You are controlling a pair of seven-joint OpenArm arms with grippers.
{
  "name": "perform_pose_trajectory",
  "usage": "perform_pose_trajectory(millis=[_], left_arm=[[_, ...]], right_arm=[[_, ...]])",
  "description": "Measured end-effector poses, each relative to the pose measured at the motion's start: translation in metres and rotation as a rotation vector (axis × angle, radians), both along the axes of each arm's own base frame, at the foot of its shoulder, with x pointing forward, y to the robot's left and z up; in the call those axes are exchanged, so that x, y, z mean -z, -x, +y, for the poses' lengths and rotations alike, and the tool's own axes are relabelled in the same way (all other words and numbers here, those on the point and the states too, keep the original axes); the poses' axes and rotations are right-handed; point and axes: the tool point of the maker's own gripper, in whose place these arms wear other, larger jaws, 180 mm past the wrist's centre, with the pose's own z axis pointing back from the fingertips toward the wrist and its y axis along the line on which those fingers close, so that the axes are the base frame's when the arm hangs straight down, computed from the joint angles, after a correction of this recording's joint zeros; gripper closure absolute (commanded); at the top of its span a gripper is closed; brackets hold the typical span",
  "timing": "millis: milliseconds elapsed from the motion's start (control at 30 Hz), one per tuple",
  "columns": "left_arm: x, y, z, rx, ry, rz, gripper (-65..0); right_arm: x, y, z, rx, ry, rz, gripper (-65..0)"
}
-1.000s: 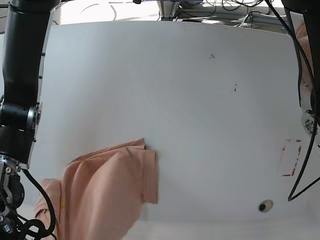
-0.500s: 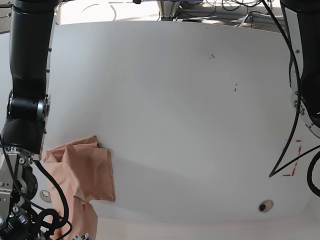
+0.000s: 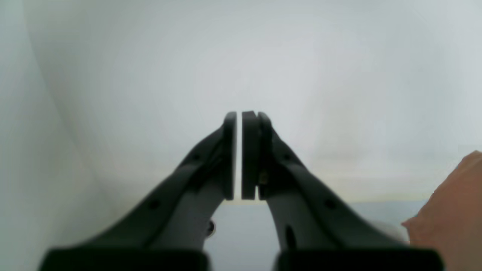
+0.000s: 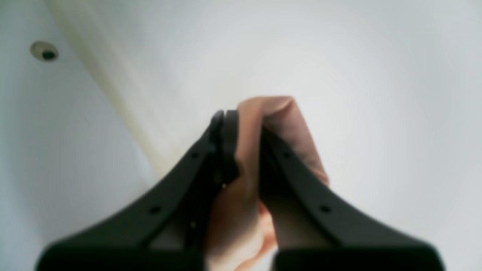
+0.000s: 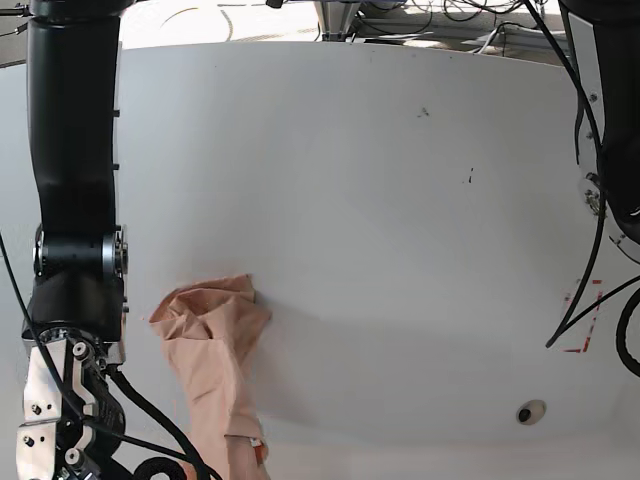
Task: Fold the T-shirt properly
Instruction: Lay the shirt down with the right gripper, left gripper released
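So the T-shirt (image 5: pixel 213 345) has bunched up a lot since a second ago. Back then it was spread wide across the lower left of the base view with a squared sleeve edge showing; now it's a narrow crumpled strip at the lower left, trailing down off the bottom edge of the frame. The white table (image 5: pixel 380 220) looks the same otherwise, red tape marks and the small hole at lower right unmoved.

Can't see either claw in the base view, and both wrist views are blurry. No collar or emblem visible.

The right gripper (image 4: pixel 241 116) is clamped on a fold of the pink cloth, which pokes out above its tips. The left gripper (image 3: pixel 239 116) is pinched together with just a sliver of gap, nothing in it; a bit of pink shows at that frame's lower right.
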Motion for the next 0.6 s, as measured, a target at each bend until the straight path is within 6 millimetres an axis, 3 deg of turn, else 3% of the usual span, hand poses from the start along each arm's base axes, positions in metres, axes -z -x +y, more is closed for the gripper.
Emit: perform_pose_trajectory(millis=[133,267,400,600], left_arm=[[-0.001,0.0,-0.001,0.004,-0.004,-0.003,-0.6],[0.0,0.002,0.005,-0.011,-0.011,0.003,-0.6],[0.0,0.003,0.007,-0.015,-0.009,0.0,-0.6],[0.016,0.001,0.006,-0.013,-0.009,0.032,-0.6]], right_arm=[[-0.037,0.022,0.021,-0.058,-0.008,-0.099,-0.2],[-0.037,0.023,0.024,-0.069,-0.013,-0.103,-0.2],[-0.001,0.008,0.011,-0.037,-0.007,-0.023,-0.2],[0.093,-0.009,-0.028,0.059,0.031,0.156,-0.2]])
